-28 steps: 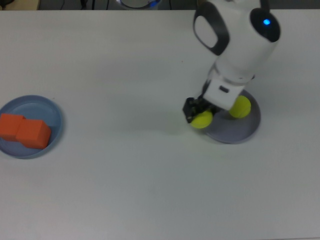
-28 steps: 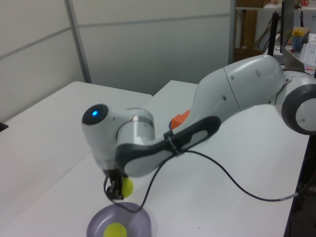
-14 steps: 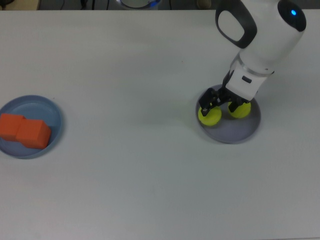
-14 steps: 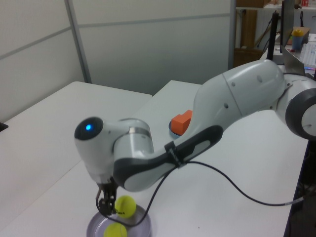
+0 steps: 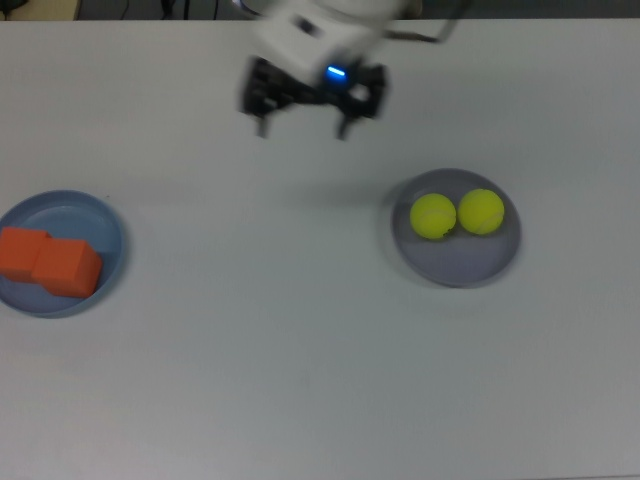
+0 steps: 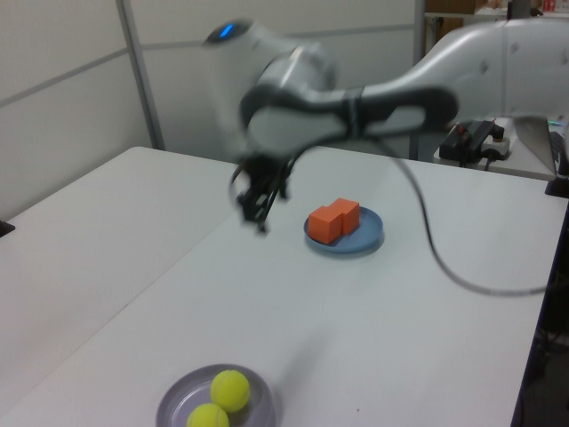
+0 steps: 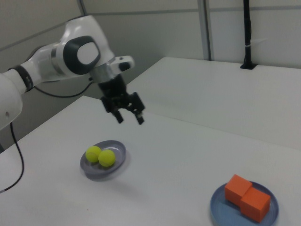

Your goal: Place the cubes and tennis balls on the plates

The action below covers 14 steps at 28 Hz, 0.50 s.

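The tennis balls [image 5: 458,214] lie touching on the lavender plate [image 5: 470,268], well apart from the raised, empty, spread-fingered pincer [image 5: 301,128].

1. The claw [image 5: 300,128] and arm were motion-blurred in the top view and the left view.
2. The blue plate [image 5: 105,225] was cut by the top view's left edge.
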Each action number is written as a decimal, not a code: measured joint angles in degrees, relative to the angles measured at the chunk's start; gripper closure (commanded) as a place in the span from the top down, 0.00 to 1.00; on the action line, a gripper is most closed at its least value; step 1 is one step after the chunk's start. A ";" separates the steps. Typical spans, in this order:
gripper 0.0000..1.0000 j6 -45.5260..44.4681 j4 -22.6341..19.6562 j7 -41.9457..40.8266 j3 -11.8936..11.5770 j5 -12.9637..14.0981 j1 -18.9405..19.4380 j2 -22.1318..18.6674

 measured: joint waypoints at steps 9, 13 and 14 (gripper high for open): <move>1.00 -0.85 0.34 -8.32 -13.37 9.30 -1.00 -1.60; 1.00 -0.80 0.78 -9.16 -15.05 9.98 -1.31 -1.82; 1.00 -0.80 0.93 -9.22 -15.10 9.98 -1.45 -1.98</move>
